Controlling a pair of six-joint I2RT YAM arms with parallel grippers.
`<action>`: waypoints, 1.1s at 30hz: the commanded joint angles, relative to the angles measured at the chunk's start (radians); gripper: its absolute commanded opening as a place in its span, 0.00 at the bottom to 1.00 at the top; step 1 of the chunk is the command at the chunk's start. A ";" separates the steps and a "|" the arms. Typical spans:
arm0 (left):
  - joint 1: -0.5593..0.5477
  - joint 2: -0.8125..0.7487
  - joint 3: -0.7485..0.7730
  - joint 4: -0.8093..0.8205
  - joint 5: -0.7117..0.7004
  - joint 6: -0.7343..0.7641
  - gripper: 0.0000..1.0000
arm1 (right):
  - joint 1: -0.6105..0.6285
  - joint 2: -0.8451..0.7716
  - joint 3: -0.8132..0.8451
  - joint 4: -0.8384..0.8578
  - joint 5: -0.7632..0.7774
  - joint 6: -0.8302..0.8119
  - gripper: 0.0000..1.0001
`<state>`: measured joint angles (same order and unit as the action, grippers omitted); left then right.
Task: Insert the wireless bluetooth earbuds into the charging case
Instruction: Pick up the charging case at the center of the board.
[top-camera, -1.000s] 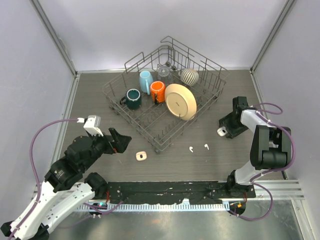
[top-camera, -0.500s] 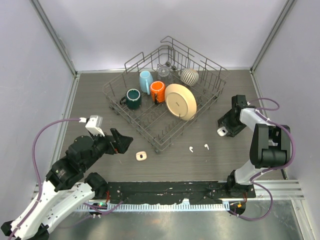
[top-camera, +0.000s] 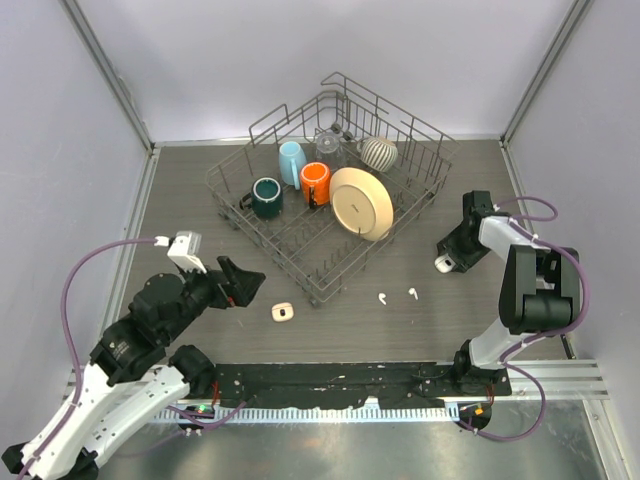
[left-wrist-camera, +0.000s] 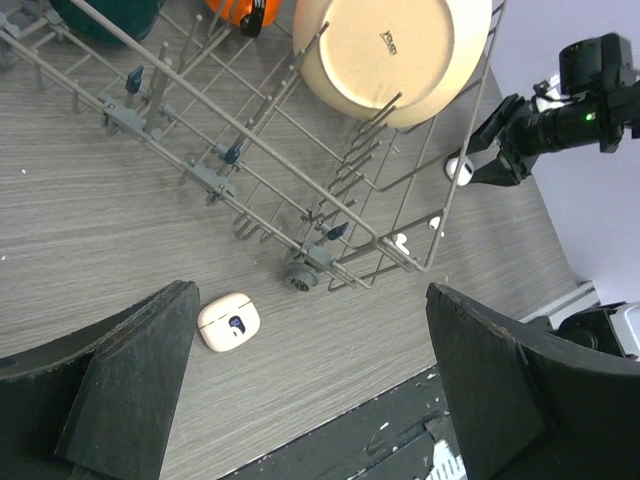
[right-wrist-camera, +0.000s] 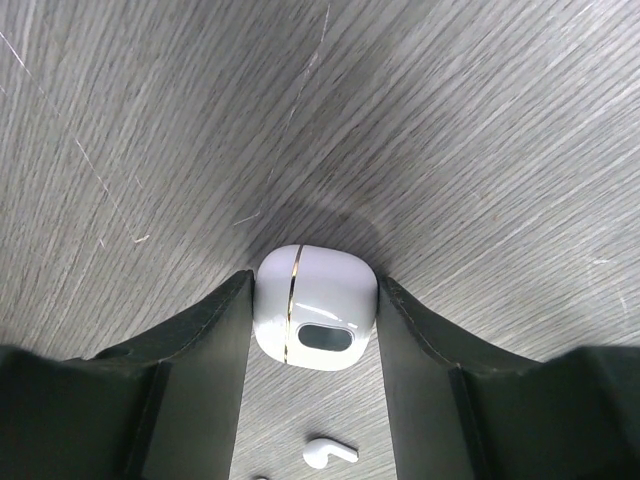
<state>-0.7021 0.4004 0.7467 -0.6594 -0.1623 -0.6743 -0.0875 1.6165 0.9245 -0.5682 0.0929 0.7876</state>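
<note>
A glossy white charging case (right-wrist-camera: 316, 305) with a gold seam lies on the table between the fingers of my right gripper (right-wrist-camera: 316, 300). Both jaws touch its sides, so the gripper is shut on it. From above, the case (top-camera: 441, 264) sits at the right side under the right gripper (top-camera: 447, 258). Two white earbuds (top-camera: 382, 297) (top-camera: 412, 294) lie loose on the table left of it; one earbud (right-wrist-camera: 330, 454) shows just below the case. My left gripper (top-camera: 250, 283) hovers open at the lower left, its jaws wide apart (left-wrist-camera: 310, 292) and holding nothing.
A small beige case (top-camera: 283, 312) (left-wrist-camera: 229, 321) lies closed near the left gripper. A wire dish rack (top-camera: 316, 293) holds mugs, a cream plate (top-camera: 362, 203) and a striped cup at the table's centre back. Walls close in both sides.
The right jaws have closed in onto the sides of the white case. The right arm shifted slightly; the left arm stayed nearly still.
</note>
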 joint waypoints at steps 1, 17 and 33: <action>0.003 -0.038 0.003 0.063 -0.046 -0.031 1.00 | 0.003 -0.039 -0.015 0.024 0.018 0.005 0.10; 0.001 -0.213 -0.014 0.145 -0.108 -0.028 1.00 | 0.003 -0.631 0.016 -0.147 -0.180 0.177 0.01; 0.001 0.199 0.030 0.602 0.260 0.075 1.00 | 0.359 -0.751 0.079 0.066 -0.245 0.563 0.01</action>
<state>-0.7017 0.5900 0.7738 -0.3134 0.0147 -0.6281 0.1764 0.8814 1.0058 -0.6323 -0.2001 1.1782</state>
